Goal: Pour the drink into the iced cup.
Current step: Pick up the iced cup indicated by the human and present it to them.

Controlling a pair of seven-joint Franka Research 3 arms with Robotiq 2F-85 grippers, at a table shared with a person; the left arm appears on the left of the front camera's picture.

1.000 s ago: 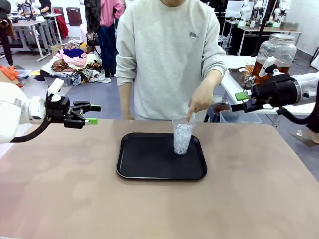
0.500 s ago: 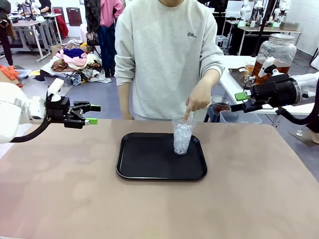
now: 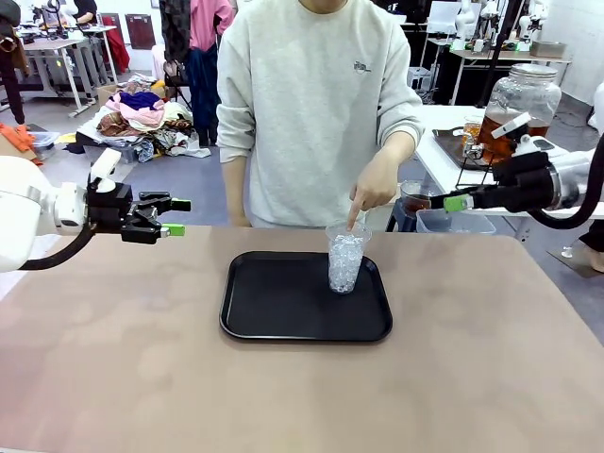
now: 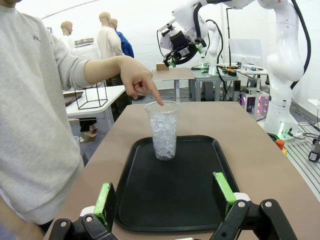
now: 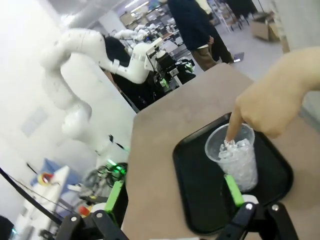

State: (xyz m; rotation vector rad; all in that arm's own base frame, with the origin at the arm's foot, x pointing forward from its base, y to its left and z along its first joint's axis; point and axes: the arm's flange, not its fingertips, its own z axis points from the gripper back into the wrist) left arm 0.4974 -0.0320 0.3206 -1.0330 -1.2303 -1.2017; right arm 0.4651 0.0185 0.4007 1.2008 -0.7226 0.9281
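Released left tool (image 3: 176, 217), jaws spread, iced cup (image 3: 345, 260) ahead of it on black tray (image 3: 283, 321), released right tool (image 3: 455, 201), cup below and to its left, drink (image 3: 493, 135) in jar (image 3: 533, 90) just behind it, person's hand (image 3: 376, 187) pointing into cup

Tan table (image 3: 491, 377), black tray (image 3: 274, 304) lying flat near its middle

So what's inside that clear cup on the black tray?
Ice fills the clear cup almost to its rim; the person's fingertip points in. Liquid beneath the ice can't be made out.
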